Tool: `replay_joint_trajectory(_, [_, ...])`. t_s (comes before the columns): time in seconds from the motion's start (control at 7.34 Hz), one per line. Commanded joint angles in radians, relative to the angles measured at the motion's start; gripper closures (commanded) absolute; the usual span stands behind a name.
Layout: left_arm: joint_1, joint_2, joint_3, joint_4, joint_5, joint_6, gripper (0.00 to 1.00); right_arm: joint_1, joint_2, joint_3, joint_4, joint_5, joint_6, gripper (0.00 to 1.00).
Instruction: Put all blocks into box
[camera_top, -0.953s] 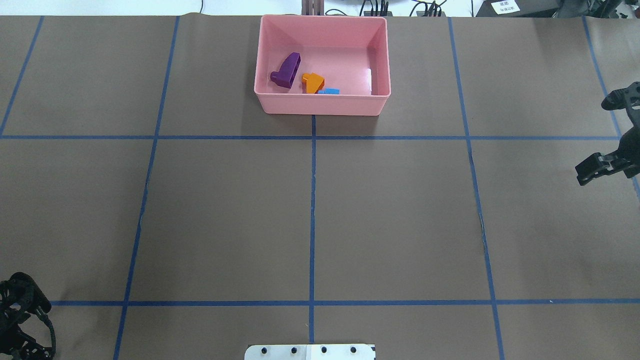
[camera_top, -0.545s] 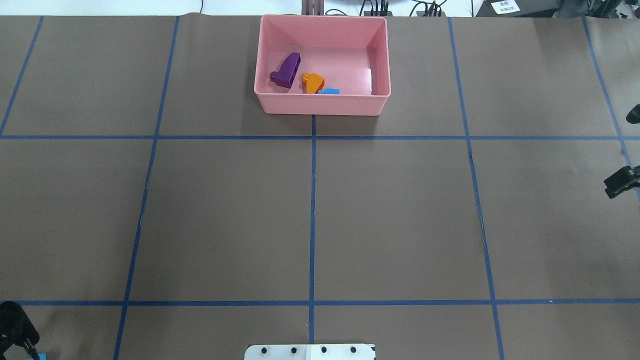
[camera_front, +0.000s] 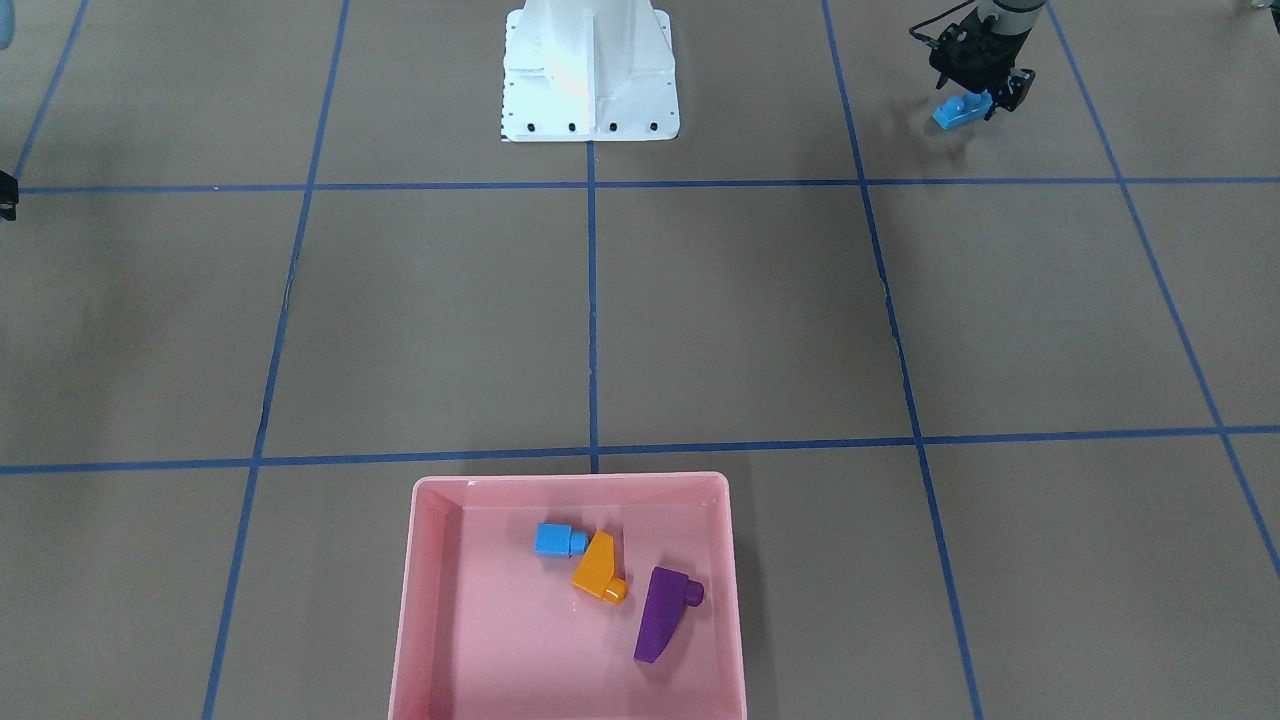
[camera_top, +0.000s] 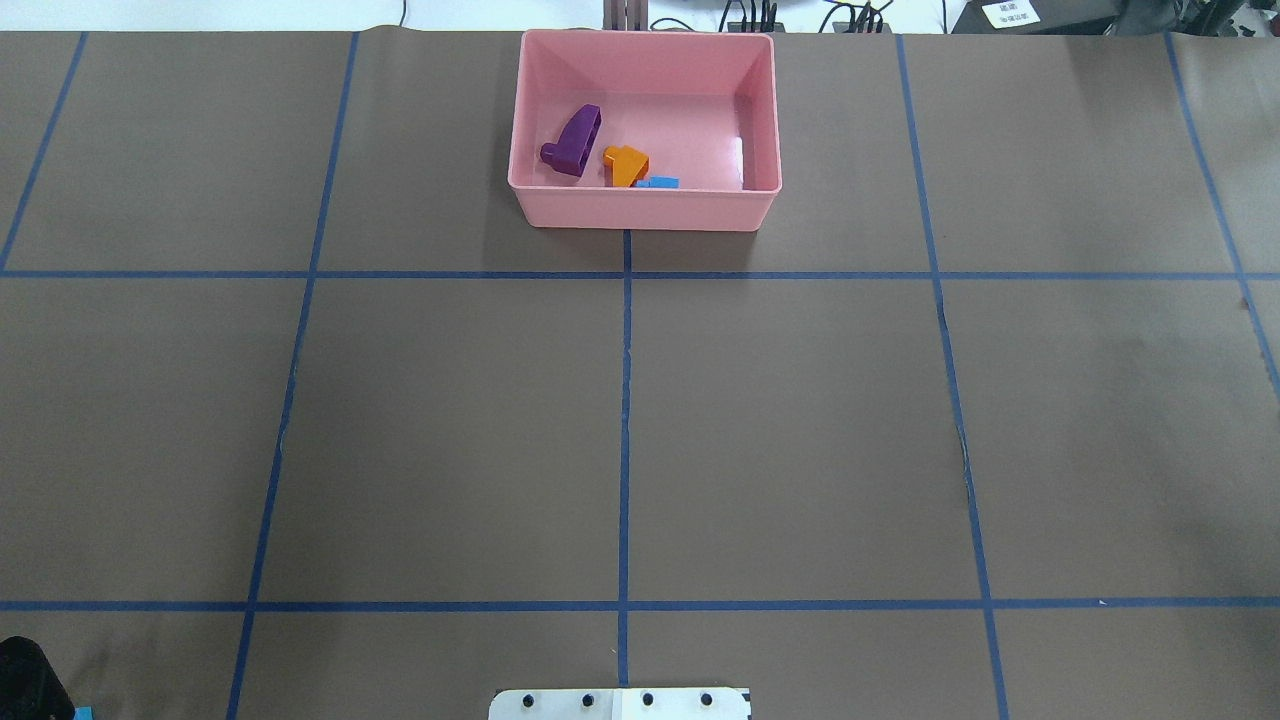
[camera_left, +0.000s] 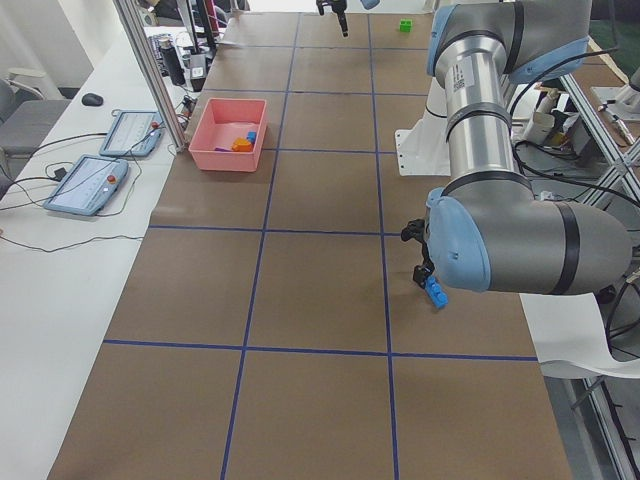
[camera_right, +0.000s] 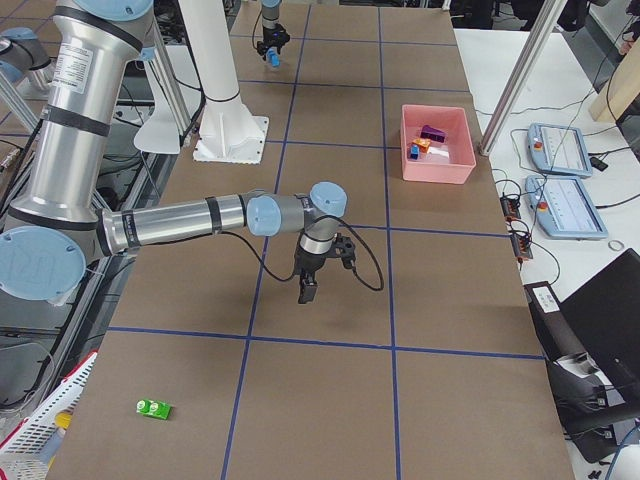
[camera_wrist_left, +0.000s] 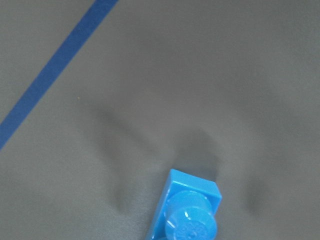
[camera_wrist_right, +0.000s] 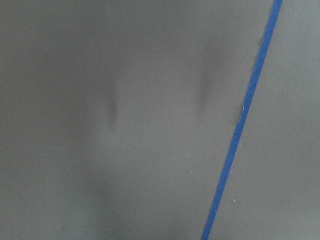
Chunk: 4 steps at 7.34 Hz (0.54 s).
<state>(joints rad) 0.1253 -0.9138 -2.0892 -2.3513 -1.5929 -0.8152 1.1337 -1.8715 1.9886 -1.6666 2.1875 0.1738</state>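
Note:
The pink box (camera_front: 425, 600) holds the purple sloped block (camera_front: 660, 615), the orange sloped block (camera_front: 597, 570) and the small blue cube (camera_front: 557, 540). The long blue bar (camera_front: 955, 112) lies on the table far from the box, beside the robot base on the left arm's side. My left gripper (camera_front: 978, 98) stands over it, open, with a finger on either side. The left wrist view shows the bar (camera_wrist_left: 187, 212) close below. The green block (camera_right: 152, 407) lies alone at the table's right end. My right gripper (camera_right: 307, 290) hangs over bare table, open.
The white robot base (camera_front: 590, 70) stands at the near middle edge. Blue tape lines (camera_top: 625, 400) divide the brown table cover. Two tablets (camera_right: 565, 205) lie beyond the table's far side, past the box. A white basket (camera_right: 40, 430) sits off the table's right end.
In the overhead view the right gripper has slid out past the right edge. The left gripper has moved toward the bottom-left corner, over the blue bar. The blocks in the box have not moved.

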Motion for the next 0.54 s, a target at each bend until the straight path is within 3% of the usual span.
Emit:
replay_joint_trajectory(0.0, [0.004,-0.004,0.005,0.003,0.001,-0.001,0.26,0.053,-0.084,-0.001,0.001,0.041,-0.109,0.02])
replay_joint_trajectory(0.14, [0.002,-0.002,0.006,0.003,0.001,-0.001,0.41,0.06,-0.133,-0.005,0.005,0.038,-0.178,0.02])
replay_joint_trajectory(0.41, [0.0,-0.002,0.002,0.0,0.027,-0.004,1.0,0.122,-0.19,-0.036,0.024,0.04,-0.327,0.02])
